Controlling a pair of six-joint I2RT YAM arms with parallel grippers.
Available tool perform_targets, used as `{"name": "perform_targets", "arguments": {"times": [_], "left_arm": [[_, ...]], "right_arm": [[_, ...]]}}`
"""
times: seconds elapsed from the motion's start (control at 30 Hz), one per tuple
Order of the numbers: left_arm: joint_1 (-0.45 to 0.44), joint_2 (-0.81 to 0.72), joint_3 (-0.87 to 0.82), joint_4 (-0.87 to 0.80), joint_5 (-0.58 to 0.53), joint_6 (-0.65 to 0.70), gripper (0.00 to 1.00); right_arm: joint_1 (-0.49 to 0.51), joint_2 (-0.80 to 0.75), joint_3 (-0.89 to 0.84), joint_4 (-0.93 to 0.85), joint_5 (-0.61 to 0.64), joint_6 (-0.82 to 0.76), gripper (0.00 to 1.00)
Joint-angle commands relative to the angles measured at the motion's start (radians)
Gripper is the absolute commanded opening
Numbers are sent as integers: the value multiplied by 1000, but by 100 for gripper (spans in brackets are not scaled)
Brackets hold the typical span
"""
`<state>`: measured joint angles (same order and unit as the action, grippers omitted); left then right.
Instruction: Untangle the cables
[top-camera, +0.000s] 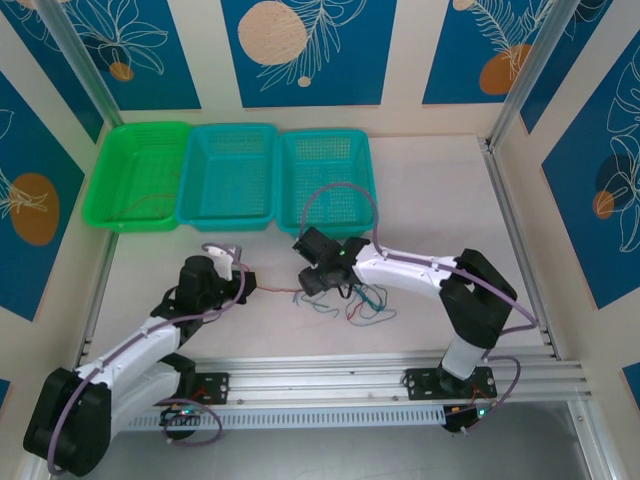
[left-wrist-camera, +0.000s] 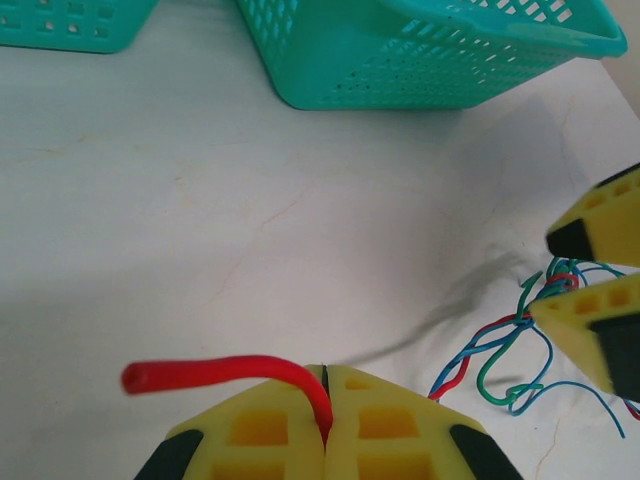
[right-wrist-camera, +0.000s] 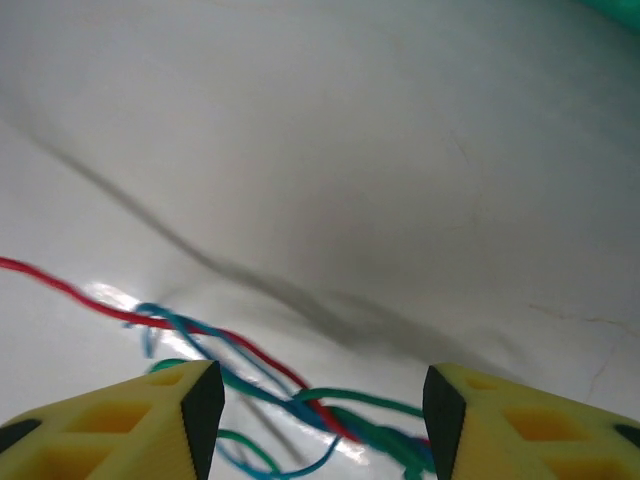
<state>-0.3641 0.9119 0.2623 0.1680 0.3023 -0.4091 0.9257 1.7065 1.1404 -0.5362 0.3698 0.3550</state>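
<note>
Cables (top-camera: 362, 308), red, green and blue, lie knotted at lower centre of the top view. We see the left gripper (left-wrist-camera: 325, 395) pinching the red cable (left-wrist-camera: 215, 372); the right gripper (right-wrist-camera: 320, 400) hovers, jaws spread wide, above them. Pulling now, we judge, could cinch them tighter.

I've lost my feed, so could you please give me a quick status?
Left gripper shut on red cable. Right gripper open over tangle. Baskets stand side by side.
</note>
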Motion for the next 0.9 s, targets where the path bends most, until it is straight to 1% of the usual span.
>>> {"name": "perform_targets", "arguments": {"times": [0.0,0.07,0.1,0.13,0.17,0.27,0.37,0.43,0.57,0.77,0.87], "left_arm": [[3,-35,-5,-34,-32,24,0],[2,-48,-5,-38,-43,21,0],[2,-50,-5,-36,-45,20,0],[1,-50,-5,-33,-44,20,0],[2,-49,-3,-28,-42,20,0],[2,-59,7,-48,-61,19,0],[2,-114,18,-118,-153,6,0],[4,-161,20,-166,-232,0,0],[8,-248,25,-272,-386,-4,0],[35,-302,37,-373,-550,-38,0],[55,-293,48,-389,-583,-39,0]], "right_arm": [[-19,10,7,-15,-161,-159,57],[-18,12,-8,-12,-239,-183,58],[-19,17,-17,-5,-242,-178,58],[-18,26,-20,1,-221,-167,58],[-19,43,-16,0,-169,-147,56],[-17,113,25,-65,-27,-86,46],[-13,145,25,-106,53,-31,40],[-20,141,1,-112,77,17,32],[-59,123,-44,-162,117,127,24],[-112,102,-92,-250,174,232,23],[-125,99,-106,-276,197,265,23]]}}
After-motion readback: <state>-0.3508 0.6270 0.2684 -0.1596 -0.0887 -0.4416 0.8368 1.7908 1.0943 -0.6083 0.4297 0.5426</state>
